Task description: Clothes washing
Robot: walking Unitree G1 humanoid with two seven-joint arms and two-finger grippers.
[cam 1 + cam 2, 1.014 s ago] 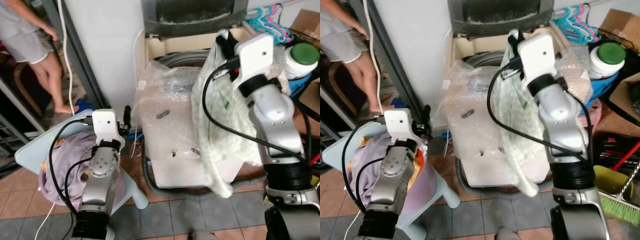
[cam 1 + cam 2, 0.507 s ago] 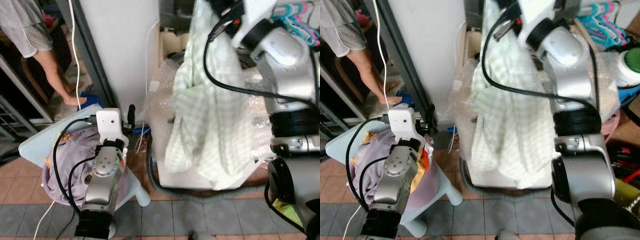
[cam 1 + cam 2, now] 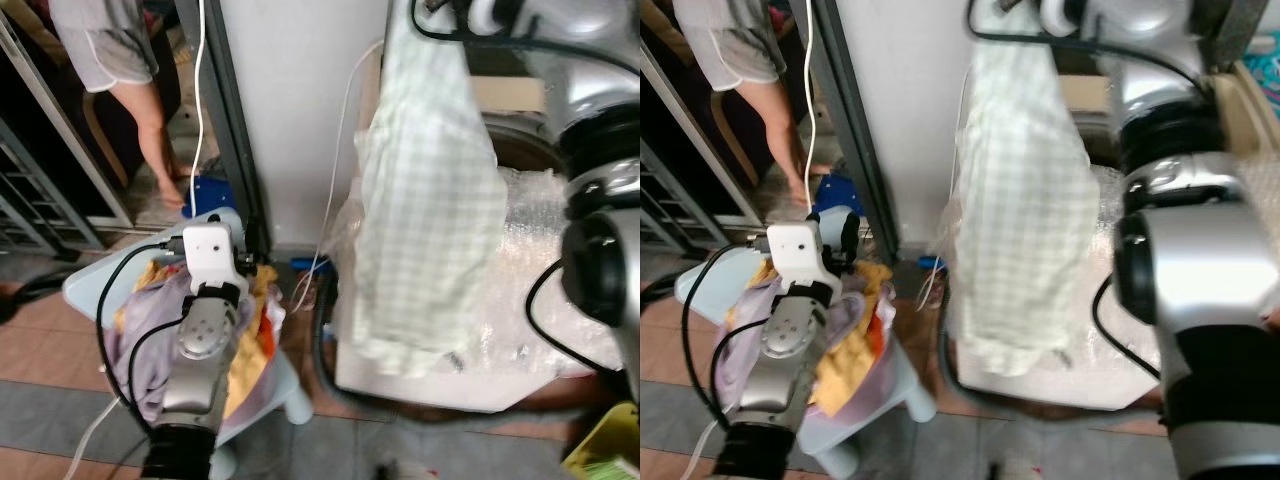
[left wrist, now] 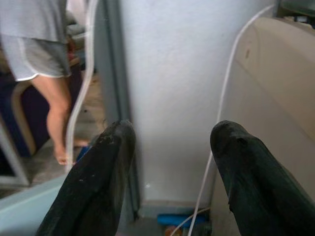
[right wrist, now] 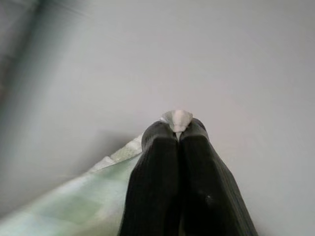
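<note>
Above the washing machine (image 3: 500, 330), the right gripper (image 5: 178, 129) pinches a checked shirt (image 3: 425, 200).
Beside the machine, the left gripper (image 4: 170, 147) hovers unclenched over the laundry basket (image 3: 200, 340).

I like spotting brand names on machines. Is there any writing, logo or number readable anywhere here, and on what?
None can be read.
The washing machine, under bubble wrap, shows no legible label.
The checked cloth held up by the right gripper carries no print.
The left gripper and the laundry basket show no text.
</note>
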